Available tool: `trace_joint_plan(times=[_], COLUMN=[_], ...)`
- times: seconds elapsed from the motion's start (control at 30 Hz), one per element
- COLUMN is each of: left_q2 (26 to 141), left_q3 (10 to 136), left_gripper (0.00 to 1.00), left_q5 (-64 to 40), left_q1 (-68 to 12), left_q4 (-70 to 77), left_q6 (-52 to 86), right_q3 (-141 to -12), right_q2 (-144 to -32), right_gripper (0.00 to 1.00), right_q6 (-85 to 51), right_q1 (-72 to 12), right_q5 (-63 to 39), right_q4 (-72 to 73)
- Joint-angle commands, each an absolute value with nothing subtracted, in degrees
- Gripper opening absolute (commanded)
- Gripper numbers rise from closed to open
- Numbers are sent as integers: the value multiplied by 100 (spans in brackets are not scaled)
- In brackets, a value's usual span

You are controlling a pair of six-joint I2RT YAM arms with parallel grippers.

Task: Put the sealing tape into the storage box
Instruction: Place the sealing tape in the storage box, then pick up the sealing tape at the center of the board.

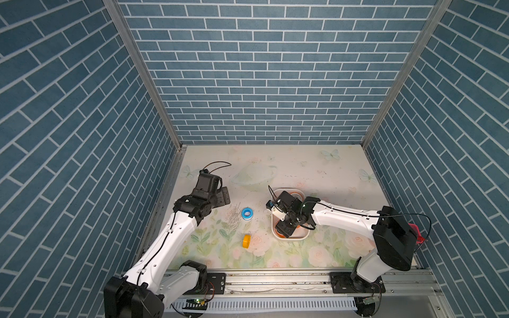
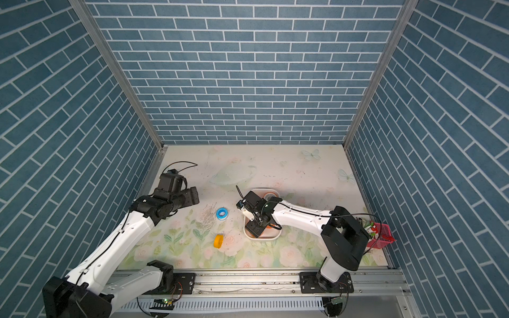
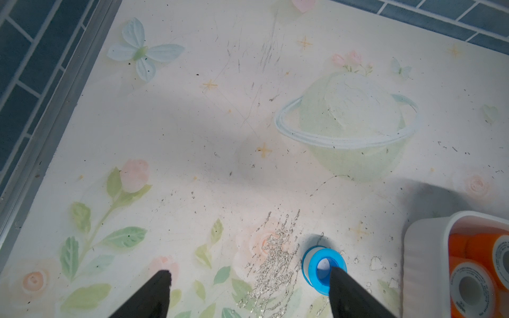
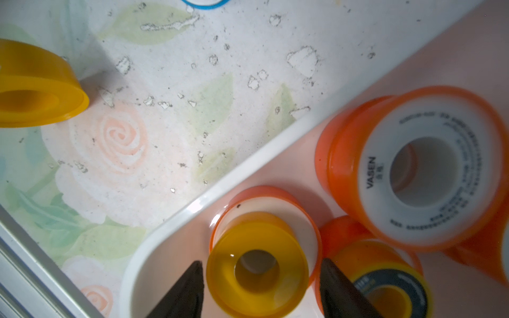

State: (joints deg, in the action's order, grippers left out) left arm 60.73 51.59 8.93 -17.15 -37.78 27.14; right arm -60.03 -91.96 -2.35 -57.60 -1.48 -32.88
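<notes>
in both top views the right arm (image 1: 338, 214) covers most of the storage box (image 1: 292, 239), on the bench (image 1: 303, 170) between centre and right edge. outside it lie two spools: one blue spool (image 1: 247, 214), one yellow spool (image 1: 247, 241) nearer the front edge. the left gripper (image 1: 224, 196) hovers by the left edge, jaws spread. one pink basket (image 2: 382, 234) stands at the right edge.

left wrist: a finger (image 3: 347, 289) hides part of the blue spool; two orange spools (image 3: 479, 278) show in the box.

right wrist: the right gripper (image 4: 261, 264) has its jaws parted around one amber spool (image 4: 289, 275) in the box, not touching it.
</notes>
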Motion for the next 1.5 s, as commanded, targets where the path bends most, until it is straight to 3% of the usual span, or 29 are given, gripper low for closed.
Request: trace_joint_plan(times=[0.0, 0.33, 0.77, 1.03, 1.23, 1.47], left_q2=[6067, 6138, 7469, 8386, 8919, 9300], left_q3=[5071, 5084, 4854, 4854, 4801, 4862], left_gripper=[93, 93, 94, 100, 98, 88], left_q5=[911, 282, 1249, 1236, 1229, 1148], left_q1=[-1663, -1745, -3842, -4017, -3996, -3940], left_q4=[-3771, -3569, -3094, -2555, -2293, -2118], left_q6=[2663, 2817, 3867, 3911, 3924, 3905], right_q3=[-6046, -5149, -2615, -1948, -1655, -1470], right_q2=[-8792, -7040, -4078, -3642, -3577, -3754], right_gripper=[68, 67, 77, 81, 81, 80], right_q6=[-334, -860, -1717, -1922, -1973, -2030], right_q1=[-5776, -5517, -4651, -4641, -4636, -4640], right_q5=[38, 1437, 2952, 3177, 3137, 3084], right_q4=[-3204, -1726, -53, 30, 211, 400])
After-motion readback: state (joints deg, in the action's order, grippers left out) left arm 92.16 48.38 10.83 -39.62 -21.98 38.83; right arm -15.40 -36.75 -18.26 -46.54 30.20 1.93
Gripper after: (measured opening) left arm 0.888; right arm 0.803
